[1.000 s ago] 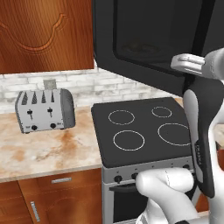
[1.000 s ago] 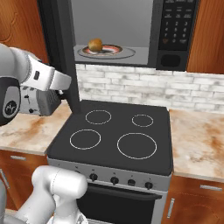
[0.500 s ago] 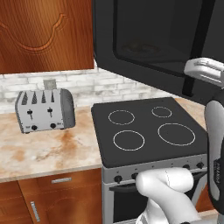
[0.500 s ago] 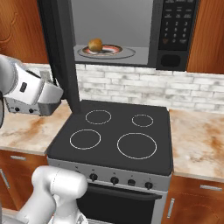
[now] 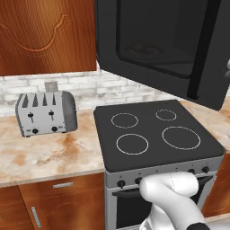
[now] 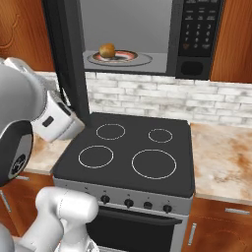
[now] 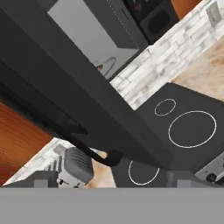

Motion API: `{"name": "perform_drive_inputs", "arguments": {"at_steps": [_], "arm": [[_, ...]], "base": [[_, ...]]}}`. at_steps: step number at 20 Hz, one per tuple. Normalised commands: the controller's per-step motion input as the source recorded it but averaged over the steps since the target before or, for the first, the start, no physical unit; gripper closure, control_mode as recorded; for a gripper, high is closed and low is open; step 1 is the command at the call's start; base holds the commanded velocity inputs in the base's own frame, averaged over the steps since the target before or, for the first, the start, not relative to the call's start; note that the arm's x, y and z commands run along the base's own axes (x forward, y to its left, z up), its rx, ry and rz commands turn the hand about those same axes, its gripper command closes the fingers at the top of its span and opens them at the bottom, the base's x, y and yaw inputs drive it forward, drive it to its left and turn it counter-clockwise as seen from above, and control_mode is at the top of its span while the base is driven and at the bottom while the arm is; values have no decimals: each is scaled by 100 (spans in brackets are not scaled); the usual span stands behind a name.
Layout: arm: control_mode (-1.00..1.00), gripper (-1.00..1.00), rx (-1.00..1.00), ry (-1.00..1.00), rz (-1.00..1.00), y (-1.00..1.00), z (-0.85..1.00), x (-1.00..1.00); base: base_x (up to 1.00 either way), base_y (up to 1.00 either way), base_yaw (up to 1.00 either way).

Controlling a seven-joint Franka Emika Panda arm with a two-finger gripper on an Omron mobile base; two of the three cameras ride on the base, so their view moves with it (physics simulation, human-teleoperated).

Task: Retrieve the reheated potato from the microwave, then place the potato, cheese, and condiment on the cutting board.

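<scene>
Your right base view looks straight into the open microwave (image 6: 147, 34), where the potato (image 6: 107, 50) sits on a plate (image 6: 129, 58) at 11 o'clock above the stove (image 6: 129, 152); the left base view gives you the swung-out door (image 5: 166, 45) and a toaster (image 5: 45, 112) on the bench (image 5: 45, 155). Your pincer (image 7: 111, 177) stands wide open, empty, just under the door's edge.

Glossy white rounded arm (image 6: 59, 216) segments; dark grey joint cap with small emblem; white blocky wrist housing.
</scene>
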Motion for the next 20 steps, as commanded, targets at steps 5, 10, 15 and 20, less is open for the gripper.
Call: {"name": "perform_drive_inputs", "arguments": {"at_steps": [5,10,15,20], "arm": [[-100,-100,40,0,-10,-43,0,8],[-100,-100,42,0,-12,-38,-7,21],[-100,-100,44,0,-2,-34,-15,23],[-100,-100,37,0,0,-17,-14,58]], "base": [[0,0,0],[0,0,0],[0,0,0],[0,0,0]]}}
